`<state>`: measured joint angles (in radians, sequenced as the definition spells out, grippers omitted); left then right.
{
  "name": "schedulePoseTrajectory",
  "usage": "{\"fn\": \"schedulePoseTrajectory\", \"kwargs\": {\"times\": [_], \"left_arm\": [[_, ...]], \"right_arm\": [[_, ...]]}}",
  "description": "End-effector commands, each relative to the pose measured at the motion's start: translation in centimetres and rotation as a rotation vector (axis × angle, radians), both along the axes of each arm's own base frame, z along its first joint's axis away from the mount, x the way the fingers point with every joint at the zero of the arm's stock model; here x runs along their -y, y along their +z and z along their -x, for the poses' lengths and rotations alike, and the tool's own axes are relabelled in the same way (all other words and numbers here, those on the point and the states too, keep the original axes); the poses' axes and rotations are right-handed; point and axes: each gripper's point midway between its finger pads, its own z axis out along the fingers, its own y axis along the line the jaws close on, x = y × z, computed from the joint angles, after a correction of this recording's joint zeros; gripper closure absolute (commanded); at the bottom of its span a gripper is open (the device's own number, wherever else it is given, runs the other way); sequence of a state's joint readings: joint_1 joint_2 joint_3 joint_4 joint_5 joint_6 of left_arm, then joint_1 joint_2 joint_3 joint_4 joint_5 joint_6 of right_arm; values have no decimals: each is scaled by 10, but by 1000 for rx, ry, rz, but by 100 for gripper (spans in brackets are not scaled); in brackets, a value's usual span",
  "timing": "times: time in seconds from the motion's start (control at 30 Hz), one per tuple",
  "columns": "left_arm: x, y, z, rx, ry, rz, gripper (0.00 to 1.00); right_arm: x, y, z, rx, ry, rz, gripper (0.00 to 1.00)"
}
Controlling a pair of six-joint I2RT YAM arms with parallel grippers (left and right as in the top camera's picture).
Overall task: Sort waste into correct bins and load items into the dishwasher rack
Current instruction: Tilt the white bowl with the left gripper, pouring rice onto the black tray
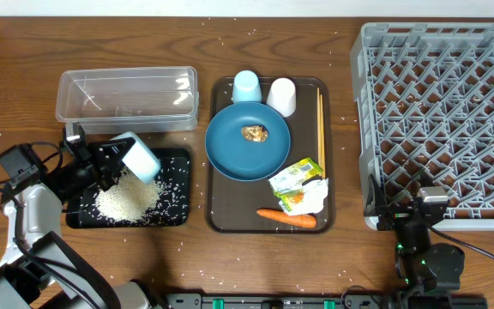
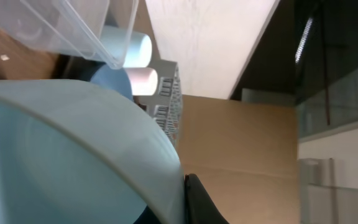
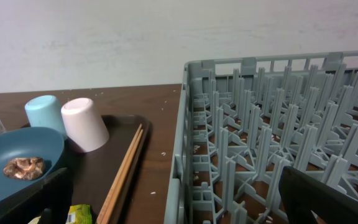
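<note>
My left gripper (image 1: 114,163) is shut on the light-blue bowl (image 1: 137,157), held tipped on its side over the black tray (image 1: 174,216), where a heap of white rice (image 1: 125,199) lies. The bowl fills the lower left of the left wrist view (image 2: 61,149). The dark-blue plate (image 1: 247,142) carries the brown food lump (image 1: 254,133). The light-blue cup (image 1: 245,85), white cup (image 1: 281,96), chopsticks (image 1: 320,129), wrapper (image 1: 298,184) and carrot (image 1: 286,218) lie on the brown serving tray. My right gripper (image 1: 401,210) is open and empty at the grey rack's (image 1: 444,120) front left corner.
The clear plastic tub (image 1: 127,99) stands behind the black tray. The brown serving tray (image 1: 214,219) sits mid-table. Loose rice grains are scattered over the wooden table. The right wrist view shows the rack wall (image 3: 191,155) close in front of the fingers.
</note>
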<state>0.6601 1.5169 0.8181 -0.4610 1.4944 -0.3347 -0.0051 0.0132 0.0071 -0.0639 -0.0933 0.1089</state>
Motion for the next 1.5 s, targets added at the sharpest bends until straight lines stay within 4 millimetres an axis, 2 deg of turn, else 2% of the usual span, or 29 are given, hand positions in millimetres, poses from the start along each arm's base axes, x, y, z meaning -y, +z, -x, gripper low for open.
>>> {"fn": "schedulePoseTrajectory", "kwargs": {"times": [0.0, 0.07, 0.17, 0.23, 0.3, 0.37, 0.47, 0.53, 0.63, 0.7, 0.77, 0.97, 1.07, 1.13, 1.2, 1.23, 1.33, 1.47], "left_arm": [[-1, -11, 0, -52, 14, -32, 94], [5, 12, 3, -19, -23, 111, 94], [5, 16, 2, 3, -26, 90, 94], [-1, 0, -3, 28, -1, -55, 94], [-8, -29, -1, -141, 54, -127, 94], [-6, -32, 2, -177, 54, -112, 94], [-1, -14, 0, -86, 25, -58, 94], [-9, -28, -3, -120, 54, -144, 94], [-25, -67, 6, -328, 128, -283, 94], [-24, -69, 9, -345, 126, -279, 94], [-18, -59, 7, -310, 107, -227, 94], [3, 5, 0, -23, -7, 28, 94], [4, 7, 0, 17, -17, 10, 94], [0, -11, -2, 6, 2, -107, 94], [-6, -32, 0, -112, 41, -160, 94], [-4, -29, 0, -132, 42, -110, 94], [4, 16, -1, -8, -28, 105, 94], [1, 24, -5, 38, -25, 67, 94]], "right_arm": [[2, -2, 0, -5, -11, 13, 1], [2, -2, 0, -5, -11, 13, 1], [2, -2, 0, -5, -11, 13, 1], [2, -2, 0, -5, -11, 13, 1], [2, -2, 0, -5, -11, 13, 1], [2, -2, 0, -5, -11, 13, 1], [2, -2, 0, -5, -11, 13, 1], [2, -2, 0, -5, -11, 13, 1], [2, -2, 0, -5, -11, 13, 1], [2, -2, 0, -5, -11, 13, 1], [2, -2, 0, -5, -11, 13, 1], [2, -2, 0, -5, -11, 13, 1], [2, -2, 0, -5, -11, 13, 1], [2, -2, 0, -5, -11, 13, 1], [2, -2, 0, -5, -11, 13, 1], [2, -2, 0, -6, -11, 13, 1], [2, -2, 0, -6, -11, 13, 1], [2, -2, 0, -6, -11, 13, 1]]}}
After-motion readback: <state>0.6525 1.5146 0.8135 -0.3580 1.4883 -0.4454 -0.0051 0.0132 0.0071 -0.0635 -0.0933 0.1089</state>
